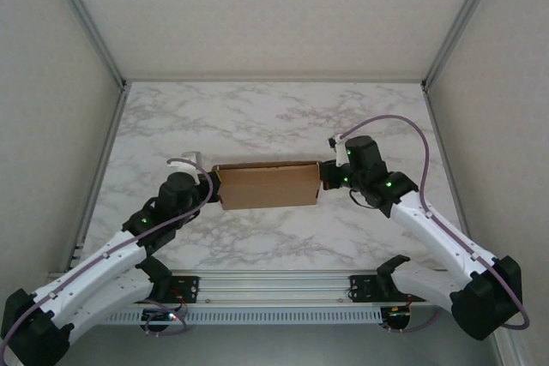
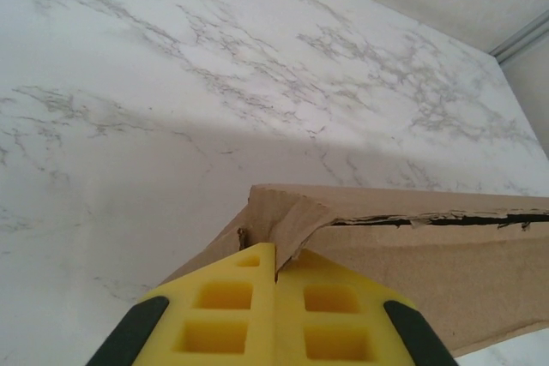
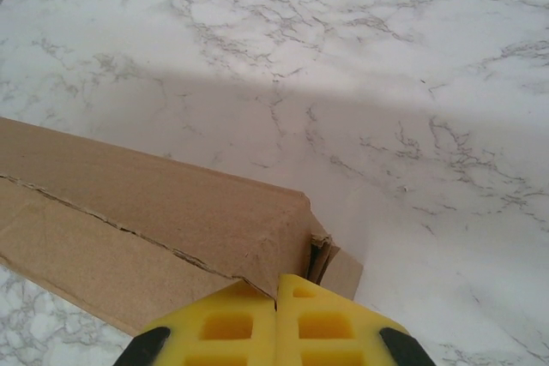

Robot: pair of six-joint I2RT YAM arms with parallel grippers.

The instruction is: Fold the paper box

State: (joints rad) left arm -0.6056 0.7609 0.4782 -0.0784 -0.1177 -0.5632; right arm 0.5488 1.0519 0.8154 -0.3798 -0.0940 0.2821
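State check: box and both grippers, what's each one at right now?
paper box: folded shut into a flat box, lying between the grippers, ragged top seam slightly gapped.
left gripper: shut, tips against the box's left end corner.
right gripper: shut, tips against the box's right end corner.

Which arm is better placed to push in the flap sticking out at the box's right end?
Right. The right tool, shut, sits at that end of the box, the flap just past its tips; the left tool is at the opposite end.
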